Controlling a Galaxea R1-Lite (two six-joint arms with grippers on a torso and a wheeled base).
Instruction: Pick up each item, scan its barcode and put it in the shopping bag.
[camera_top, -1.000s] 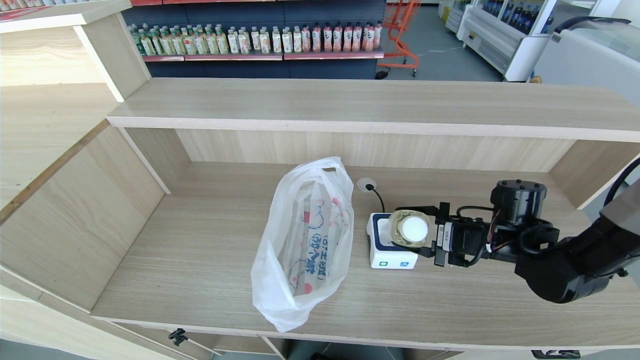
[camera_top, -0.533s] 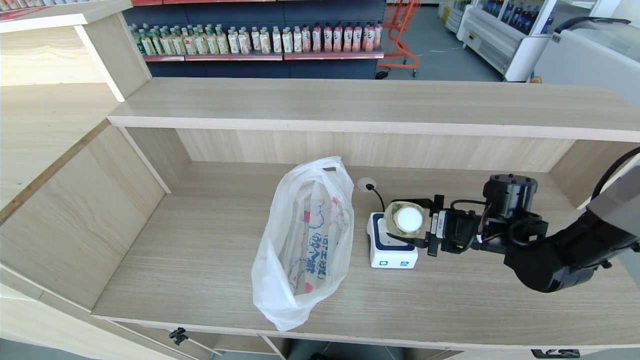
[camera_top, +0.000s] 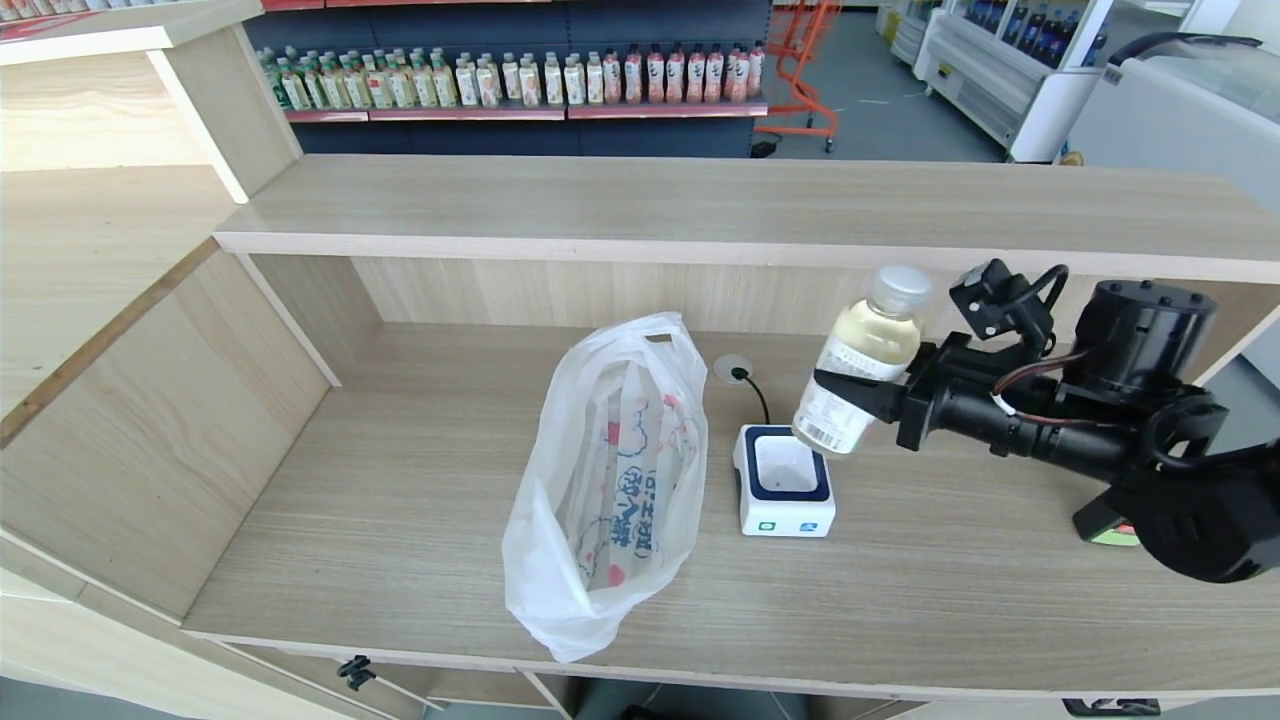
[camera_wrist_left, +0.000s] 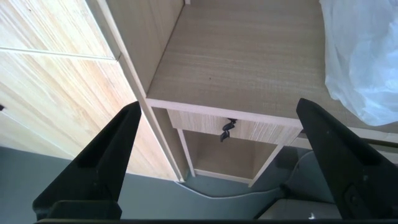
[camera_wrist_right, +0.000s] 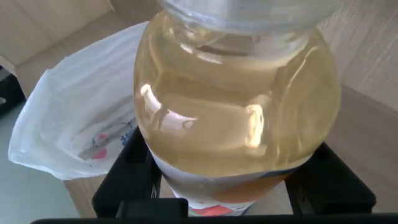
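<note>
Gripping bottle (camera_top: 858, 360), slightly tilted above scanner (camera_top: 785, 490): right gripper (camera_top: 850, 395), fingers clamped on label. Shopping bag (camera_top: 600, 480) lay beside scanner on bench (camera_top: 950, 590). Left gripper (camera_wrist_left: 217, 109) fingers stood wide apart, empty.

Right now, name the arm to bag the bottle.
Right. The right tool grips the bottle close to the scanner and shopping bag; the left tool hangs open and empty beyond the front of the counter.

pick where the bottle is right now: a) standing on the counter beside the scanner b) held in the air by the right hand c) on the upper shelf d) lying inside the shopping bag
b, the right hand grips the bottle off the counter, tilted, near the scanner and clear of the shopping bag.
</note>
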